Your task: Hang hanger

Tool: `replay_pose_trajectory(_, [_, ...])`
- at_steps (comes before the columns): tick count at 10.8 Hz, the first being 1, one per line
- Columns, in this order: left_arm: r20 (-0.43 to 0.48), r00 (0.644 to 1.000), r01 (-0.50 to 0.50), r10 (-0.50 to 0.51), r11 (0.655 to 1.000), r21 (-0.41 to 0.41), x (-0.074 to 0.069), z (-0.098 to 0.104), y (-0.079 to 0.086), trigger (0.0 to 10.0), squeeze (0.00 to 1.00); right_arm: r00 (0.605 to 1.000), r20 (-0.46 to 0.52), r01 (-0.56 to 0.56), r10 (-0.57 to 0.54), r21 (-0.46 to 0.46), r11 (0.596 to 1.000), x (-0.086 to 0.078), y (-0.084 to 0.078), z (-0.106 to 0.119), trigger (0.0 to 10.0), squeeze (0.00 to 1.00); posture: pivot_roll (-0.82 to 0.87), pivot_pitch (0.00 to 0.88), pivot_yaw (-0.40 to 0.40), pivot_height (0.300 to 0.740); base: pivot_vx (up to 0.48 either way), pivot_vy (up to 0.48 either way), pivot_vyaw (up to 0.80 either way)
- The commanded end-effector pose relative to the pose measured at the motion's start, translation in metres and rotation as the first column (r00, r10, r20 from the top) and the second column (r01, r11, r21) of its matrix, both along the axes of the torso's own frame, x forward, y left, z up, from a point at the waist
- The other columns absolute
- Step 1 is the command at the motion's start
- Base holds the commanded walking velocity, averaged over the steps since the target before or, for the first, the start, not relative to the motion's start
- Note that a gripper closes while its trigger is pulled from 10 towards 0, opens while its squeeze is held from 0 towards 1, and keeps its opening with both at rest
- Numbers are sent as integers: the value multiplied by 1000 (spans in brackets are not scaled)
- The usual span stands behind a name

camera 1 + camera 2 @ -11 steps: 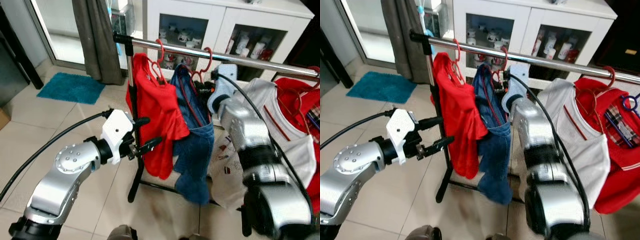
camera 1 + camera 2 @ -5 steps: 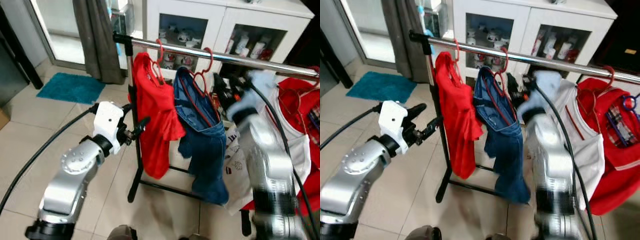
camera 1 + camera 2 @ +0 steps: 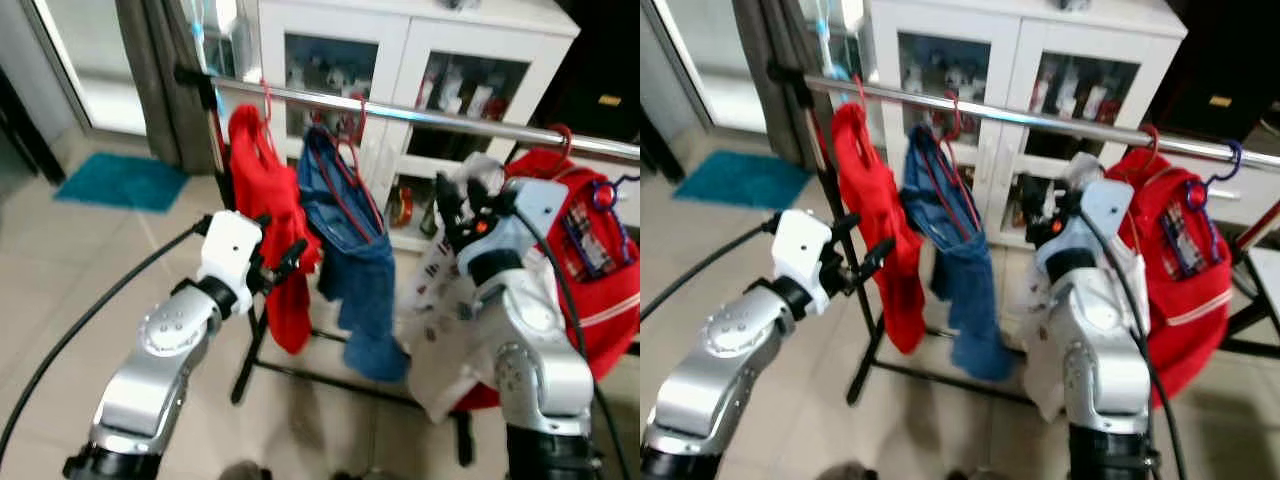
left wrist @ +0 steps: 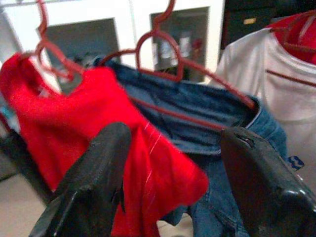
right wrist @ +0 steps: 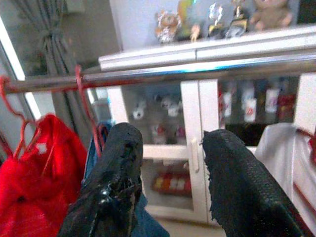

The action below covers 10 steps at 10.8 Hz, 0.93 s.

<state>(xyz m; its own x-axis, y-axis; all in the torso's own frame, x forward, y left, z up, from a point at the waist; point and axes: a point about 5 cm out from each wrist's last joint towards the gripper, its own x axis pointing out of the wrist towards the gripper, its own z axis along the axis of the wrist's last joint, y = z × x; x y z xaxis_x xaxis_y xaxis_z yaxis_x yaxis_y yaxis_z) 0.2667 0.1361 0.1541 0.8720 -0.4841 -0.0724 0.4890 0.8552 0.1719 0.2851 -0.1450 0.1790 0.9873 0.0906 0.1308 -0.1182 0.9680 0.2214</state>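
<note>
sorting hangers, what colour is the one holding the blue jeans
Red; the thin red hanger carrying the blue jeans shows best in the left wrist view.

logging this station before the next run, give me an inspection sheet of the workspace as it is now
surface: pale tiled floor; metal clothes rail on a black stand.
job's things: red shirt and denim garment hang on red hangers on the rail.
clutter: white shirt and red garment further along the rail.
grippers: left hand open beside the red shirt; right hand open, empty, below the rail.
cables: black cable along the left arm.
surroundings: white glass-door cabinet, grey curtain, teal mat.
</note>
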Motion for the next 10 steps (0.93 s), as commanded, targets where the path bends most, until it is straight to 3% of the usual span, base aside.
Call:
replay_pose_trajectory(1, [4, 1000, -4, 4, 1000, 3, 0, 0, -1, 10000, 0, 1000, -2, -2, 2, -17, 1000, 0, 2, 2, 10000, 0, 86, 25, -36, 740, 0, -405, 0])
replay_pose_trajectory(3, [-3, 1000, 4, -4, 1000, 10, -2, -1, -1, 10000, 0, 1000, -20, 9, -9, -34, 999, -1, 0, -1, 10000, 0, 85, 26, -35, 740, 0, -332, 0])
replay_pose_trajectory(5, [-10, 1000, 6, -6, 1000, 9, -2, -2, -1, 10000, 0, 994, -84, 62, -66, -58, 996, 1, -4, -7, 10000, 0, 84, 29, -34, 740, 0, 0, 0])
replay_pose_trajectory(7, [-2, 1000, 22, -22, 1000, 18, -1, -1, -2, 10000, 0, 979, -154, 120, -134, -101, 988, 13, -14, -13, 10000, 0, 83, 31, -34, 740, 0, 0, 0])
replay_pose_trajectory(8, [-8, 999, 51, -51, 998, 23, -2, -1, -2, 10000, 0, 974, -182, 111, -135, -133, 985, 23, -14, -13, 10000, 1000, 85, 33, -33, 740, 0, 0, 0])
replay_pose_trajectory(10, [-30, 986, 167, -166, 985, 31, -8, 0, -3, 10000, 0, 956, -250, 99, -152, -214, 972, 50, -21, -14, 10000, 1000, 87, 37, -37, 740, 0, 0, 0])
